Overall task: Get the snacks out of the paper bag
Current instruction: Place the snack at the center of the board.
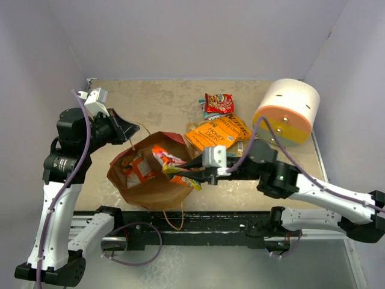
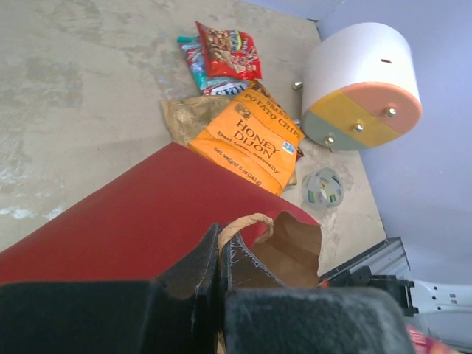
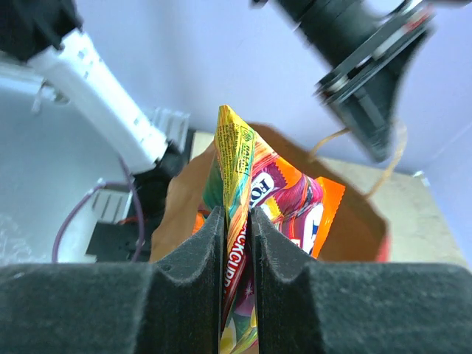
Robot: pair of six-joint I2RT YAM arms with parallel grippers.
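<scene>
Top view. The paper bag (image 1: 157, 191) is held up by its handle near the front edge of the table (image 1: 162, 99), mouth facing up and right. My left gripper (image 1: 129, 133) is at its far rim. My right gripper (image 1: 184, 164) is above the mouth. Already out, well apart from the bag: an orange packet (image 1: 218, 133) and a red packet (image 1: 218, 103), beside the white cylinder (image 1: 287, 111). Another orange-and-white packet (image 1: 138, 171) sits inside.

Left wrist. My fingers are pressed together on the string handle (image 2: 244, 220), holding the red side wall lifted so the mouth gapes. A teal packet (image 2: 196, 68) pokes out from under the red one; a tape roll (image 2: 322, 188) lies near the cylinder.

Right wrist. My pads are clamped on the upper edge of the multicoloured candy pack (image 3: 243, 166), which hangs above the brown interior.

Judgement: the grasp looks made and the pack is out of the bag. Next calls for carrying the pack away from the bag, then setting it by the others, with the left side holding the handle steady.
</scene>
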